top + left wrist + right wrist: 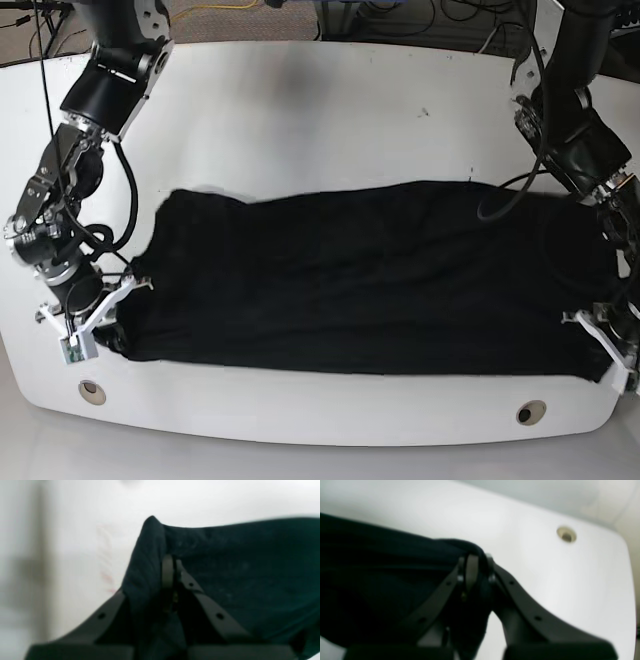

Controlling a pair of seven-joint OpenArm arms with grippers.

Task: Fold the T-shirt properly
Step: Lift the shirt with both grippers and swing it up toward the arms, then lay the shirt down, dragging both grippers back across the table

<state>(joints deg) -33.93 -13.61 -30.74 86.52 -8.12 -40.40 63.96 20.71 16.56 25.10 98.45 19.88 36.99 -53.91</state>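
The black T-shirt [360, 280] lies stretched out wide across the white table [330, 110], folded into a long band. At its right end, near the front corner, my left gripper [603, 345] is shut on the cloth. In the left wrist view the fingertips of the left gripper [172, 565] pinch a raised fold of the T-shirt [237, 562]. At the T-shirt's left end my right gripper [112, 308] is shut on the other front corner. The right wrist view shows the right gripper [475, 563] closed over a bunched edge of the T-shirt [382, 580].
Two round holes [92, 392] [531, 412] sit in the table near its front edge; one hole [566, 535] shows in the right wrist view. Cables lie behind the table's far edge. The arms' bases stand at the back corners.
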